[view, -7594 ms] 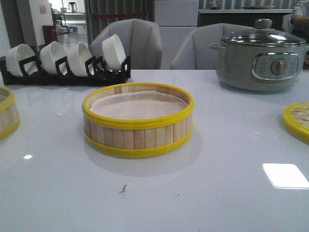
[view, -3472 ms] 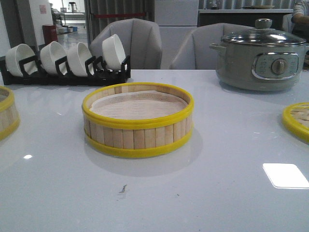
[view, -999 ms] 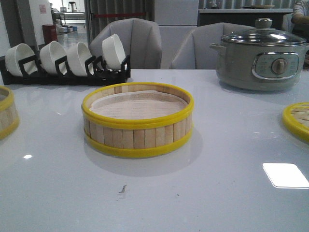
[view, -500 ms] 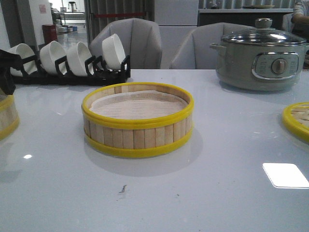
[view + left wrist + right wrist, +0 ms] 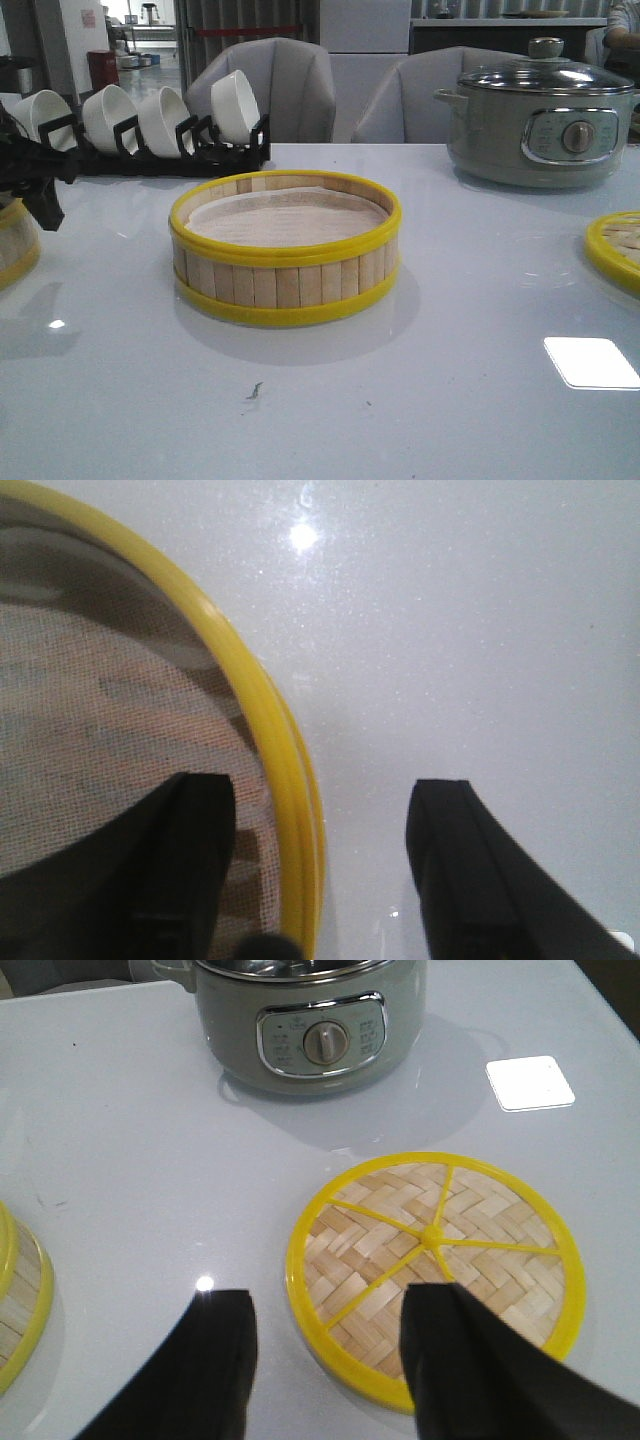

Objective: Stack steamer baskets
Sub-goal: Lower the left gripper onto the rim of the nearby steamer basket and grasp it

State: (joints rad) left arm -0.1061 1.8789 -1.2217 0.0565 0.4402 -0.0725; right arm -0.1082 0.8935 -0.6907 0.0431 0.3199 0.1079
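One steamer basket (image 5: pixel 285 250), with pale slats, yellow rims and a pale liner, stands in the middle of the table. A second basket (image 5: pixel 14 247) is cut off at the left edge. My left gripper (image 5: pixel 42 200) hangs over it. In the left wrist view this gripper (image 5: pixel 320 788) is open and straddles the basket's yellow rim (image 5: pixel 262 710), one finger over the liner and one over the table. The woven lid (image 5: pixel 435 1260) lies flat at the right and also shows in the front view (image 5: pixel 616 250). My right gripper (image 5: pixel 330 1305) is open and empty above the lid's near rim.
A grey-green electric pot (image 5: pixel 543 118) with a glass lid stands at the back right and also shows in the right wrist view (image 5: pixel 308 1020). A black rack of white bowls (image 5: pixel 140 128) stands at the back left. Chairs stand behind the table.
My left arm has come into the front view from the left and now reaches over the left basket. The baskets and lid have not moved.
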